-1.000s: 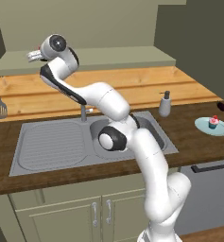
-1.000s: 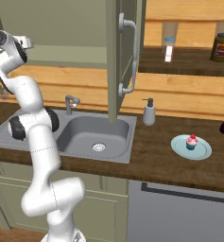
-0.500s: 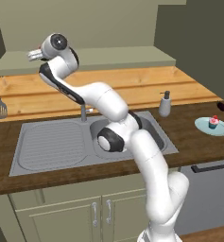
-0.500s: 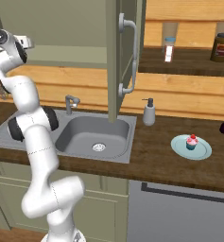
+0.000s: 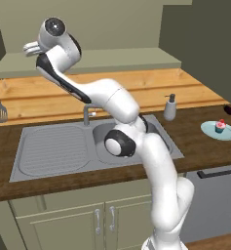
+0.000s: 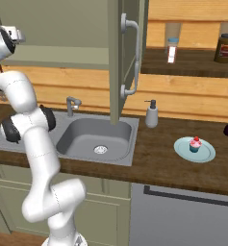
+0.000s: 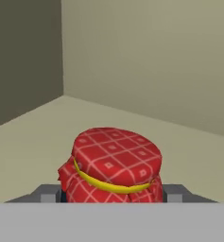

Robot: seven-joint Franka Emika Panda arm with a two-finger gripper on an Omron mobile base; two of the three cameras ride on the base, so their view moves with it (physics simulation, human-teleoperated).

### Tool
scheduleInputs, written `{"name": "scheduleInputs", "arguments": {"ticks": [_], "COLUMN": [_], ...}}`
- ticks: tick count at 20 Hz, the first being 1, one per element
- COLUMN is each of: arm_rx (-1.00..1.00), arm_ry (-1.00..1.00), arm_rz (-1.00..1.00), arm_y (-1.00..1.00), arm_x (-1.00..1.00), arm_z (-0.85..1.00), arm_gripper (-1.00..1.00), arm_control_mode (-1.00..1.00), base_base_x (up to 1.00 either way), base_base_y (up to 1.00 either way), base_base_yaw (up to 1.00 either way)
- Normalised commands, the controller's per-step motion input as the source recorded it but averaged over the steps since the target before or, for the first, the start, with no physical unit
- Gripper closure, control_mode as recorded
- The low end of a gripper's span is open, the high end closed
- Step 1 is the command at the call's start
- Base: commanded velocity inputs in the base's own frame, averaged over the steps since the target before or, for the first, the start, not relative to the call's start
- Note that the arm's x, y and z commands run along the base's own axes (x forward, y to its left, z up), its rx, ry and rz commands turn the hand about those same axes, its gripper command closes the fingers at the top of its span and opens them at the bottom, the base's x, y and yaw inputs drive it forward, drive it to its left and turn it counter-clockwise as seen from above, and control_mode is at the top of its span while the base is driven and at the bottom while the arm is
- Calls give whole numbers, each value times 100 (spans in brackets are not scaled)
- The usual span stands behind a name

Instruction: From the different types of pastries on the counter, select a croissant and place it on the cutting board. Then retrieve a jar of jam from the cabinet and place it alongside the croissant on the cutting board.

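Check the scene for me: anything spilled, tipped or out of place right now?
Nothing stands out. The jar of jam stands upright on the cabinet shelf between the gripper fingers, and the cupcake sits upright on its plate.

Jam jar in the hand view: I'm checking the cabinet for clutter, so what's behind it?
Behind the jam jar only bare cabinet shelf and walls show. The jar hides the shelf under it.
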Motion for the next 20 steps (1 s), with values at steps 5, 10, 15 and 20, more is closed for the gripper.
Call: {"name": "scheduleInputs", "arguments": {"ticks": [5, 10, 15, 20], "arm_rx": [0, 0, 0, 5], "arm_ry": [-6, -36, -18, -15], "arm_rz": [0, 0, 3, 8], "arm_y": [-3, -1, -5, -62], "arm_x": [-44, -100, -98, -100], "arm_z": [2, 4, -32, -80], "arm_gripper": [100, 100, 100, 100], "arm_control_mode": [-100, -100, -100, -100], "base_base_x": [0, 0, 0, 0], "base_base_y": [0, 0, 0, 0], "base_base_yaw": [0, 0, 0, 0]}}
